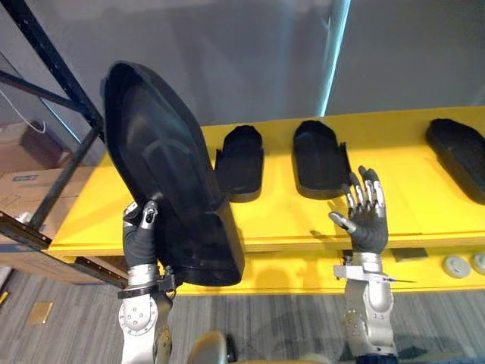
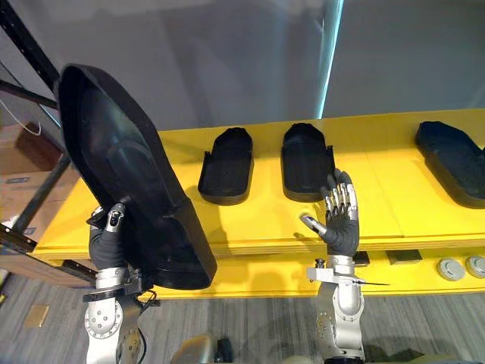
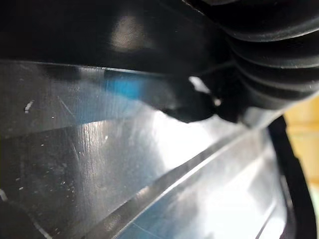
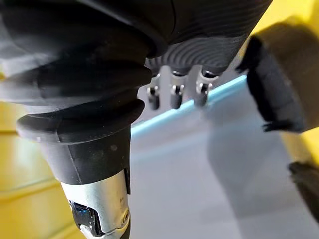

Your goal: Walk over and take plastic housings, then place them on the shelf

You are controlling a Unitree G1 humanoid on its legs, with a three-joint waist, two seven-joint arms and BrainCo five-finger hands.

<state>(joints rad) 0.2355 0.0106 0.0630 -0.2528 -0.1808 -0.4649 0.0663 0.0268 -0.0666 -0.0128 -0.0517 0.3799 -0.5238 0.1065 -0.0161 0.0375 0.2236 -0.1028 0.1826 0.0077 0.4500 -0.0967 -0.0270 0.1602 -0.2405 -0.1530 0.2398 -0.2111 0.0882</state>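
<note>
- The left hand (image 1: 140,236) sits at 7 o'clock in the eye views. Its thumb is clamped on the inner face of the held housing (image 1: 167,174), and the fingers are hidden behind the shell.
- The held housing is a large black plastic shell. It stands nearly on end, leans toward 11 o'clock, and is raised clear of the shelf (image 1: 273,216). Its lower end overlaps the shelf's front edge.
- The right hand (image 1: 367,224) is at 4 o'clock, with fingers straight and spread. It holds nothing and is raised just before the shelf edge.
- On the yellow shelf, the second housing (image 1: 241,163) lies at 12 o'clock, close beside the held shell. The third housing (image 1: 320,159) lies at 1 o'clock and the fourth housing (image 1: 458,155) at 3 o'clock.
- A black rack frame (image 1: 64,68) stands at 10 o'clock.
- Risk: the shell is gripped by one hand near its lower end, so its top-heavy length may pivot in the pinch and slip.
- Risk: lowering it may strike the second housing and push it along the shelf.
- Risk: swinging toward 10 o'clock may catch the rack frame.
- Risk: if the shell is set too near the front edge, it may tip off.
</note>
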